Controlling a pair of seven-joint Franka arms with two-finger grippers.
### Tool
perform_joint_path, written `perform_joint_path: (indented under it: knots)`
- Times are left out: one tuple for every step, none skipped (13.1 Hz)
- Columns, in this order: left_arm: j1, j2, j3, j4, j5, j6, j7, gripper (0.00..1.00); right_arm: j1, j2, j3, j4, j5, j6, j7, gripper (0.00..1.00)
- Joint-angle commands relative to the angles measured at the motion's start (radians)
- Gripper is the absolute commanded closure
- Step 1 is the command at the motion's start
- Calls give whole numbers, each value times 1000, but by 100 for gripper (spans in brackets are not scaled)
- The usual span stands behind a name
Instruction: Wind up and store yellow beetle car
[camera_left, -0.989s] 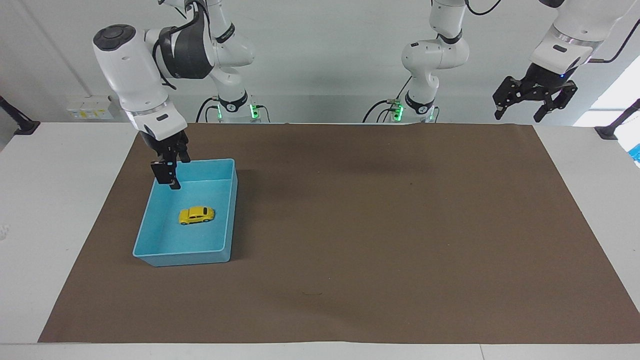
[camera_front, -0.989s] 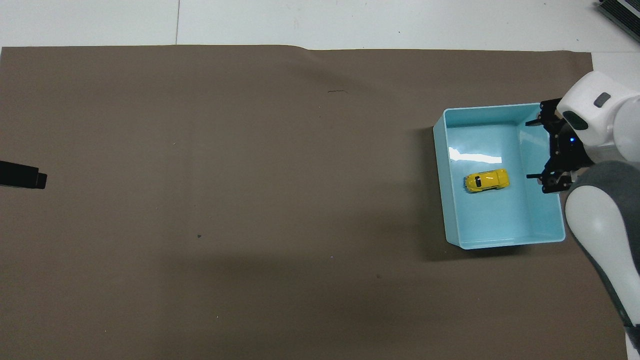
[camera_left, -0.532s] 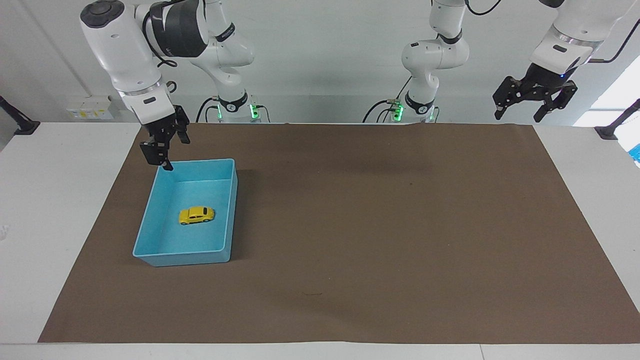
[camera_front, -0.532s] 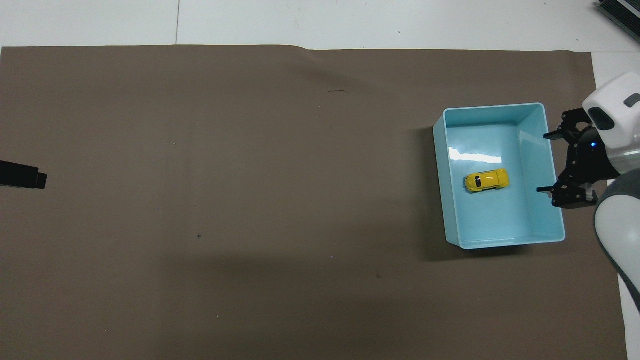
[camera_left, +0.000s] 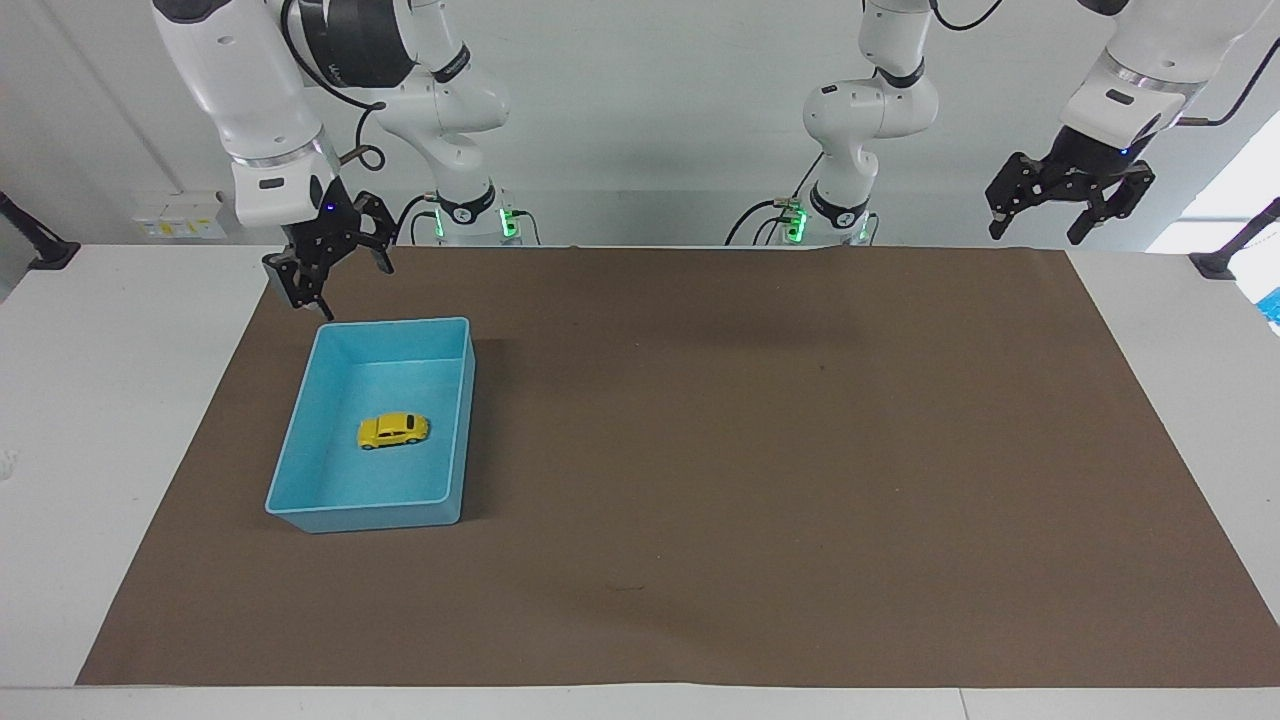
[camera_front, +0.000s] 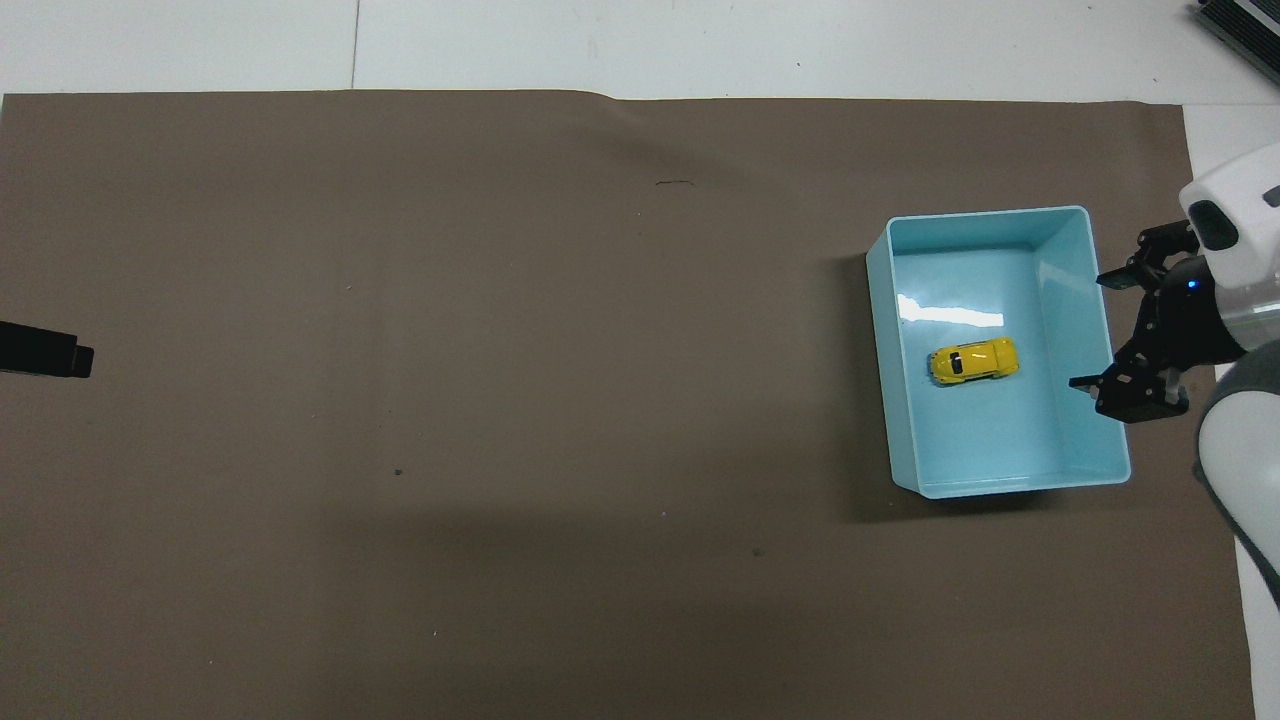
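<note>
The yellow beetle car stands on its wheels on the floor of the light-blue bin, around its middle, with nothing touching it. My right gripper hangs open and empty, raised over the bin's rim on the side toward the right arm's end of the table. My left gripper waits high over the middle of the mat's edge at the left arm's end, open and empty. Only its black tip shows in the overhead view.
A brown mat covers most of the white table. The bin stands on the mat toward the right arm's end. A small blue item lies at the table's edge by the left arm's end.
My right gripper has risen a little and drawn back slightly toward the right arm's end. The car and the left arm have not moved.
</note>
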Motion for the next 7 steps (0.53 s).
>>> perform_joint_path:
  knots:
    - [9,-11,-3,-2,-9,-13,-1,0,-34,2,6,9,11,-21,136,0]
    - [9,-11,-3,0,-9,-13,-1,0,-60,5,21,15,12,-20,166,0]
    - [9,-11,-3,-2,-9,-13,-1,0,-62,9,15,32,12,-18,193,0]
    - [9,-11,-3,0,-9,-13,-1,0,-62,14,12,38,12,-18,231,0]
    - [9,-11,-3,-2,-9,-13,-1,0,-62,16,12,40,12,-18,280,0]
    - [9,-11,-2,-2,-9,-13,-1,0,-62,16,14,40,11,-14,337,0]
    - [9,-11,-3,-2,-9,-13,-1,0,-62,16,20,40,11,-14,386,0]
